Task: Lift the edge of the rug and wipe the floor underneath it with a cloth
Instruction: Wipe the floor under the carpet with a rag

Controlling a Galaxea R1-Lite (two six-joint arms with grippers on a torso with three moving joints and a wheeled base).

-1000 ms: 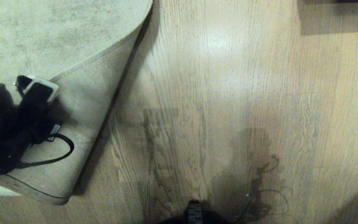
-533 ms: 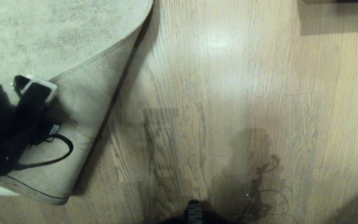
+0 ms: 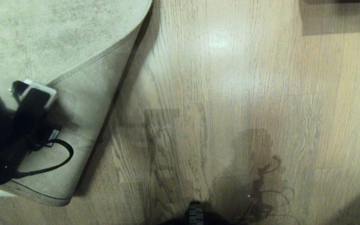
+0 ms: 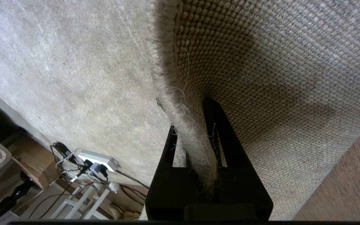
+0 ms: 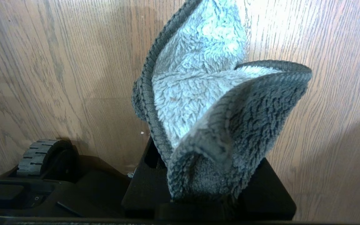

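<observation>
The pale grey-beige rug (image 3: 42, 34) lies at the far left with its near corner folded back, woven backing (image 3: 86, 103) facing up. My left gripper (image 3: 27, 87) is shut on the rug edge (image 4: 167, 78). In the left wrist view the black fingers (image 4: 220, 131) clamp the fuzzy border, held off the floor (image 3: 230, 93). The right gripper (image 5: 198, 175) is outside the head view. It hangs above the wood planks, shut on the grey-green cloth (image 5: 217, 103), which fans out past the jaws and hides the fingertips.
A white power strip (image 4: 97, 157) with tangled cables lies beyond the rug. The left arm's cable loop (image 3: 61, 153) rests on the folded backing. The base wheel (image 3: 195, 214) shows at the near edge. A dark shadowed shape (image 3: 339, 15) sits at the far right.
The left gripper has drifted slightly toward the near left with the rug edge, and the folded flap has followed a little. The head view shows no other difference.
</observation>
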